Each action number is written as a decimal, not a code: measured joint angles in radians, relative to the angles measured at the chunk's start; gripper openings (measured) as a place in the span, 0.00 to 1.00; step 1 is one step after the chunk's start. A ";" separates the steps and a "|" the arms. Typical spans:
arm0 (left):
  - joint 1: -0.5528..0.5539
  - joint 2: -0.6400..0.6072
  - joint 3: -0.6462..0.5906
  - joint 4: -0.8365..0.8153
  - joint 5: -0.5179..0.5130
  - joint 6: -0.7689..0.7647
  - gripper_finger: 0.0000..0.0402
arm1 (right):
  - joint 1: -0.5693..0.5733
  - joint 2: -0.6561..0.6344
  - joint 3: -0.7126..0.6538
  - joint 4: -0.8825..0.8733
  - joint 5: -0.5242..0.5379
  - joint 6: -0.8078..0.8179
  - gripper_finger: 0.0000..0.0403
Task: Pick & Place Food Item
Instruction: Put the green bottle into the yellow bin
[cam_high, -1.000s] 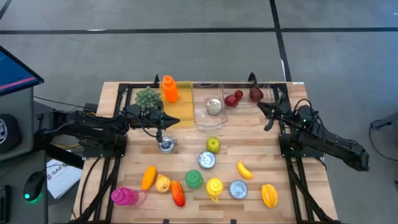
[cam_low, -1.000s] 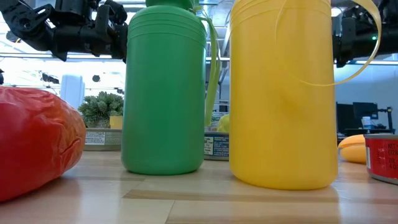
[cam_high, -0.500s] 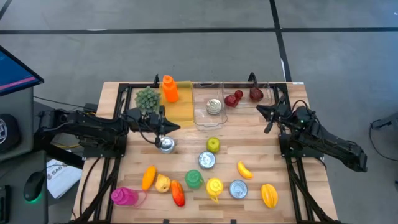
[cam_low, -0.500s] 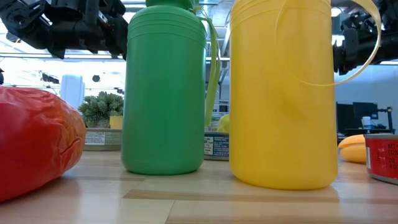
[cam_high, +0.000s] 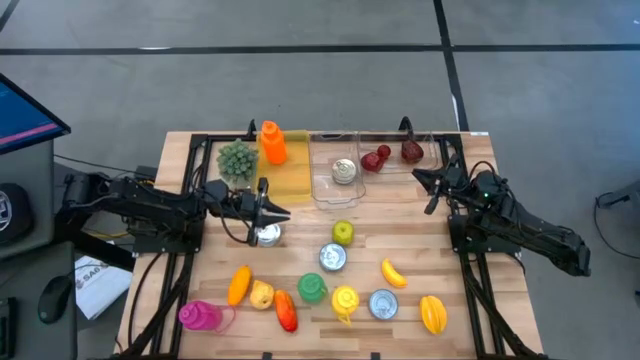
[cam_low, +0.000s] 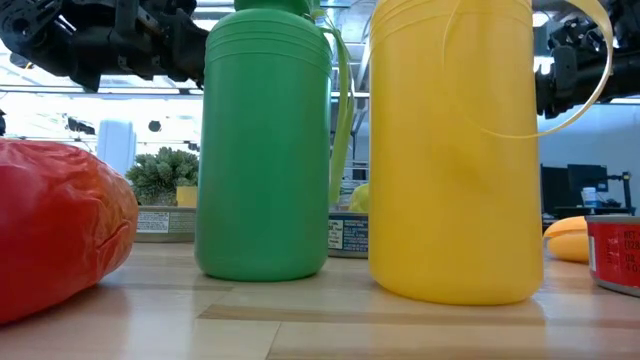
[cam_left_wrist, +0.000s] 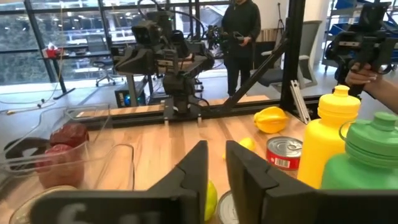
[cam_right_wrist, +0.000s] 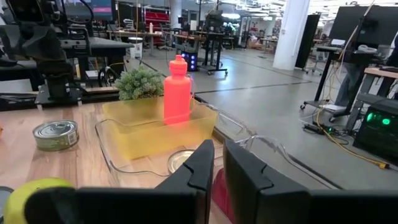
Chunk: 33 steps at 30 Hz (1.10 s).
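The left gripper (cam_high: 262, 210) has come toward the front of the tabletop (cam_high: 410, 240) over the last second, from beside the yellow bin (cam_high: 287, 176) to right above the silver can (cam_high: 267, 235). Its jaws, which were pinched together, now show a narrow gap in the left wrist view, holding nothing. I take that as the start of opening for a grab, so the pick is not yet made.

The can stands upright just under and slightly in front of the jaw tips, not between them; whether they touch its rim I cannot tell. Behind it sit the green plant (cam_high: 236, 157) and the orange bottle (cam_high: 271, 142) in the bin.

The right gripper (cam_high: 427, 187) has sunk slightly: it hangs near the clear bin (cam_high: 324, 188) with narrow, empty jaws.
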 joint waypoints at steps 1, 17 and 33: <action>0.000 0.000 0.000 -0.001 0.000 -0.002 0.15 | 0.000 0.000 0.000 0.000 0.000 0.000 0.08; 0.000 0.000 0.000 0.008 0.000 -0.006 0.65 | 0.000 0.000 0.000 -0.002 0.000 0.000 0.08; -0.096 0.049 0.012 0.038 0.013 -0.119 0.75 | 0.000 0.000 0.000 0.000 0.000 0.035 0.08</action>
